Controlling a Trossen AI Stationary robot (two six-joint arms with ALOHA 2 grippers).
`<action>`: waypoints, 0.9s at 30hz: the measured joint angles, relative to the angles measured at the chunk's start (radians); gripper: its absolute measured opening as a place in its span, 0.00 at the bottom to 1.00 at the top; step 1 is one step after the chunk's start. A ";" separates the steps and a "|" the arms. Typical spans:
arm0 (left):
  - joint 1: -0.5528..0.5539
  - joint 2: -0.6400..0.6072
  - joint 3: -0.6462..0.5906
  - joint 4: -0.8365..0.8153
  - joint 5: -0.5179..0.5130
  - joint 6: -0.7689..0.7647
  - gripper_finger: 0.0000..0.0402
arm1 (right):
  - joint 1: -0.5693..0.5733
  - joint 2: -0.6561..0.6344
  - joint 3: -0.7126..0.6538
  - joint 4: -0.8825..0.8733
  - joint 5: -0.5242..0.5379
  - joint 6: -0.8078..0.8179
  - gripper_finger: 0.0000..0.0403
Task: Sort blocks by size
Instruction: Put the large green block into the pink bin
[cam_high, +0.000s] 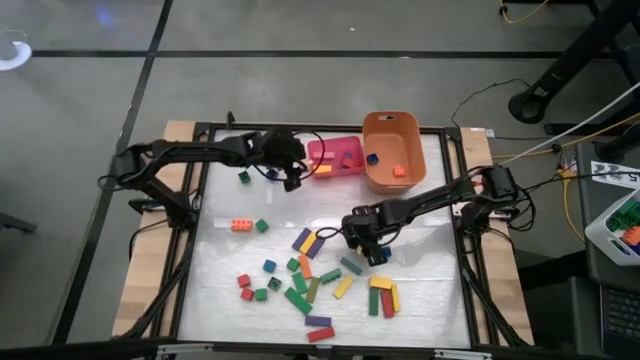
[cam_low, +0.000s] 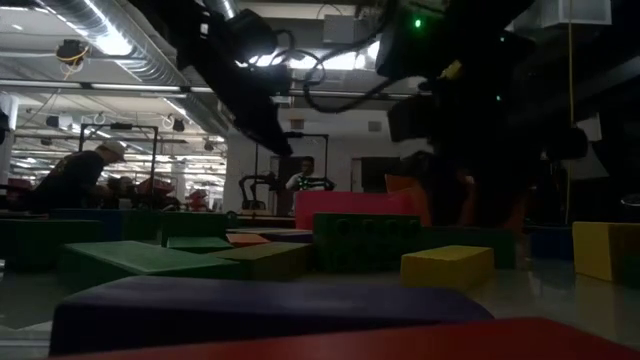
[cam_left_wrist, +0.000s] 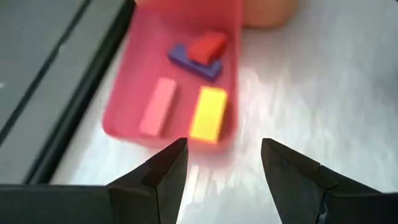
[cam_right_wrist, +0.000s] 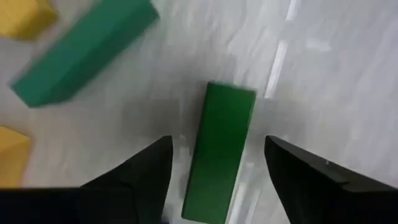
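Many coloured blocks lie scattered on the white table, mostly in a cluster toward the near edge. My right gripper is open, low over the table, its fingers on either side of a green bar that lies flat, with a gap on both sides. My left gripper is open and empty, just left of the pink tray. The tray holds a pink bar, a yellow bar, a purple bar and a red block.
The orange tub stands right of the pink tray at the far edge, with a blue and an orange cube inside. A teal bar lies close to my right gripper. An orange block and green cubes lie at the left. People show in the room behind.
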 joint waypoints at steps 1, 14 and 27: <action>-0.008 -0.010 0.000 -0.029 0.001 0.000 0.48 | 0.000 0.010 0.000 0.004 0.000 0.000 0.62; -0.158 -0.166 0.000 -0.350 0.008 -0.081 0.48 | -0.031 0.028 0.047 0.009 0.073 -0.118 0.23; -0.288 -0.183 -0.001 -0.698 0.007 -0.483 0.48 | -0.257 0.027 0.277 0.028 0.285 -0.548 0.25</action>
